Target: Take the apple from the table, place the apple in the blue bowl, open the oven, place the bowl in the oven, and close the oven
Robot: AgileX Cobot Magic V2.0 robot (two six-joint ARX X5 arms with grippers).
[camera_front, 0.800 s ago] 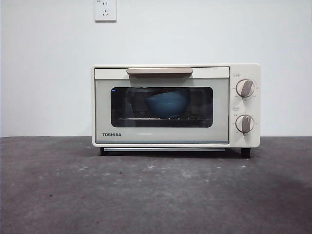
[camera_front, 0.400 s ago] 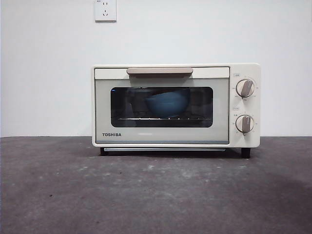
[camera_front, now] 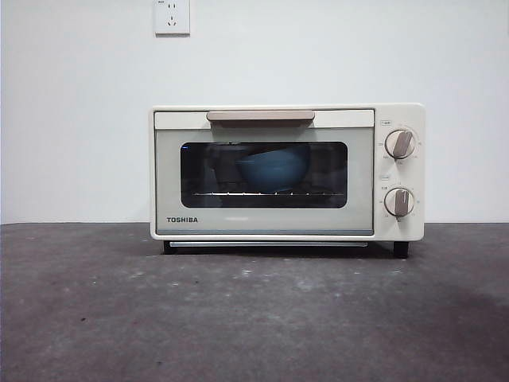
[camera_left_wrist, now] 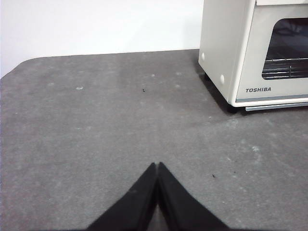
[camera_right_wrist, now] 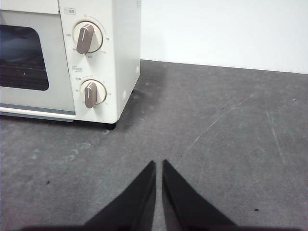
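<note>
The cream-white oven stands at the back of the table with its door shut. Through the dark glass I see the blue bowl resting on the rack inside. The apple is hidden from me. My left gripper is shut and empty over the bare table, off the oven's left side. My right gripper is shut and empty too, off the oven's knob side. Neither gripper shows in the front view.
A white wall with a socket rises behind the oven. Two round knobs sit on the oven's right panel. The beige bar handle runs along the top of the door.
</note>
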